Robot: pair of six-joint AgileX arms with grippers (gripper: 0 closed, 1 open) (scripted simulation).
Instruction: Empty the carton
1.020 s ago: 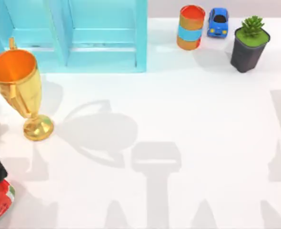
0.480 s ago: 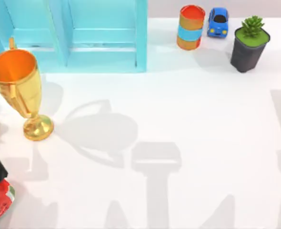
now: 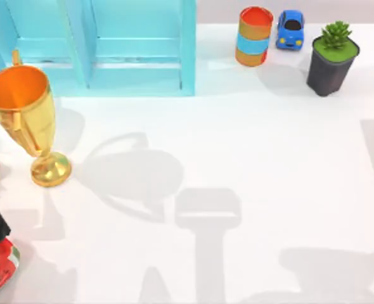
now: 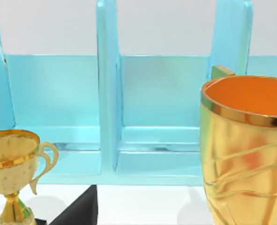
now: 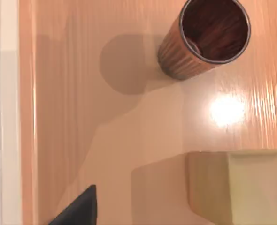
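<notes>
Gold trophy [image 3: 25,120] by turquoise shelf [image 3: 130,47] (perhaps touching).

- The table [image 3: 250,152] was plain white and lit from above, with soft grey shadows lying across its near half.
- A light blue shelf [image 3: 111,50] with upright dividers stood at its far left.
- Behind the shelf, the wall [image 4: 166,28] was pale grey.
- The right wrist view showed a glossy wooden surface [image 5: 105,140] with a bright glare spot.
</notes>
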